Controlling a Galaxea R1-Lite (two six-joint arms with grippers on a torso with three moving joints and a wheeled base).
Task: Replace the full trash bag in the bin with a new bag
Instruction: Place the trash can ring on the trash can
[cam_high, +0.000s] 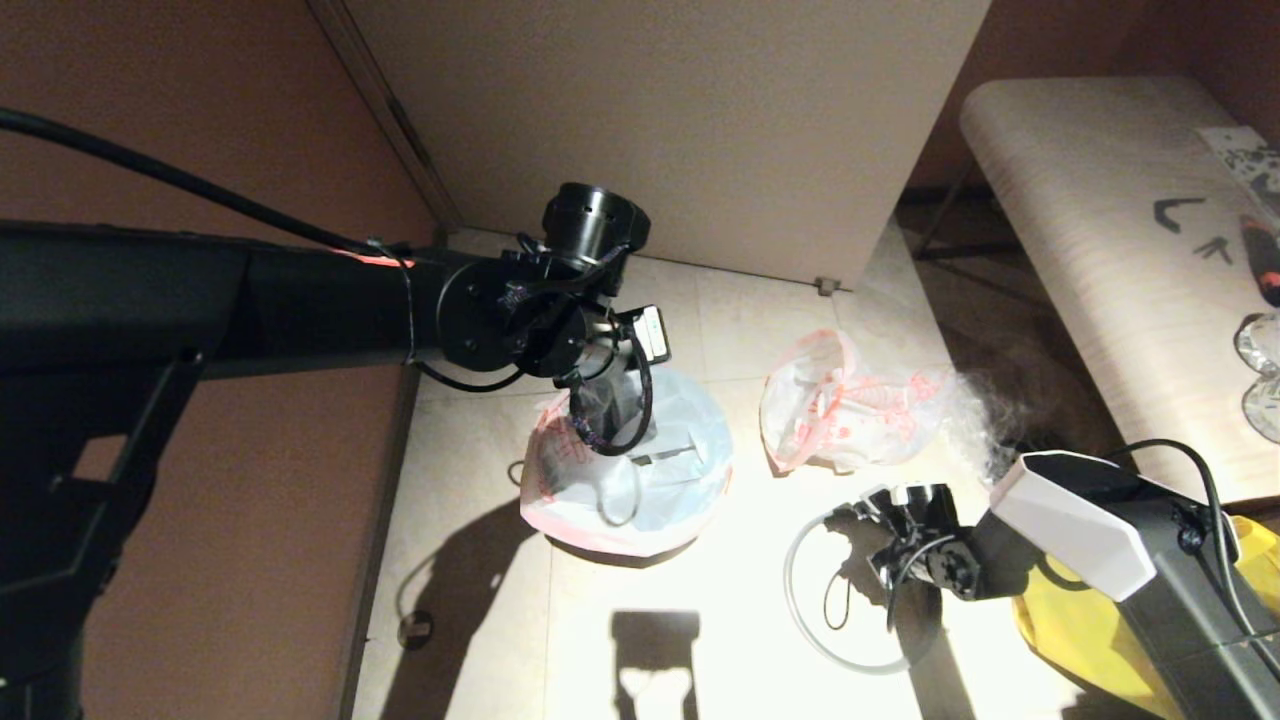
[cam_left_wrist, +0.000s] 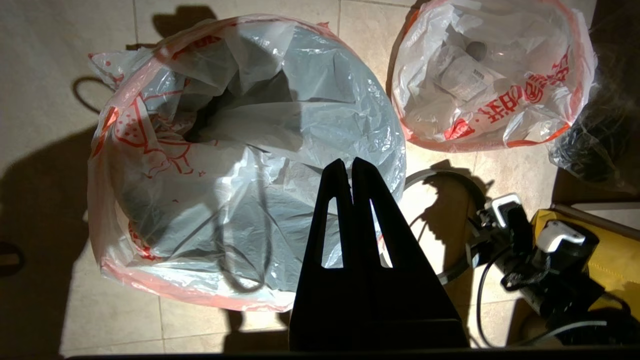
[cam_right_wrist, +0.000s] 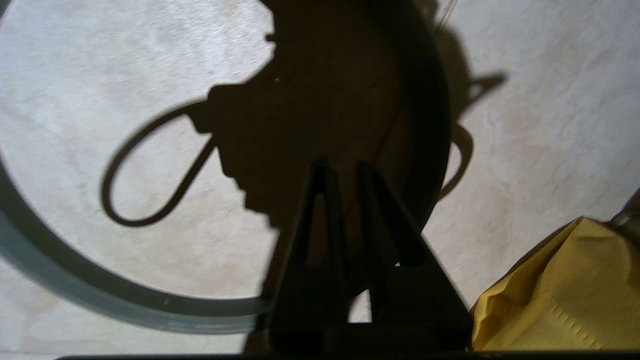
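Observation:
The new bag (cam_high: 625, 470) (cam_left_wrist: 240, 165), thin and whitish with a pinkish-red edge, is draped over the bin, which is hidden beneath it. My left gripper (cam_left_wrist: 348, 165) hangs just above that bag, shut and empty. The full trash bag (cam_high: 850, 405) (cam_left_wrist: 490, 75) lies on the floor to the right, lumpy with red print. The thin grey hoop (cam_high: 815, 610) (cam_right_wrist: 75, 285) lies flat on the tiles. My right gripper (cam_right_wrist: 341, 167) is low over the hoop's right side, its jaws a little apart with nothing between them.
A yellow bag (cam_high: 1090, 620) (cam_right_wrist: 560, 295) sits under the right arm (cam_high: 1080, 520). A clear crinkly bag with dark contents (cam_high: 985, 420) lies beyond the full bag. A pale bench (cam_high: 1100, 200) stands at the right. A cabinet panel (cam_high: 660, 120) and a wall close the back and left.

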